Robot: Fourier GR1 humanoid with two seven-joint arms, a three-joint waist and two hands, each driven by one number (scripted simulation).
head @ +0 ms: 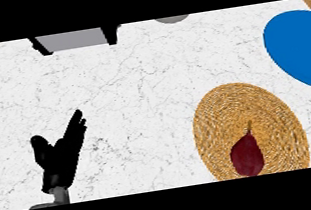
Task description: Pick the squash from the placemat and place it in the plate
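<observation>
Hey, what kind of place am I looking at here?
Probably a kitchen counter set for a meal: a white marble-look countertop with a woven straw placemat holding a dark red pear, and a blue plate beside it.

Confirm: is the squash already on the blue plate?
No, the squash is at the right hand, over the blue plate.
</observation>
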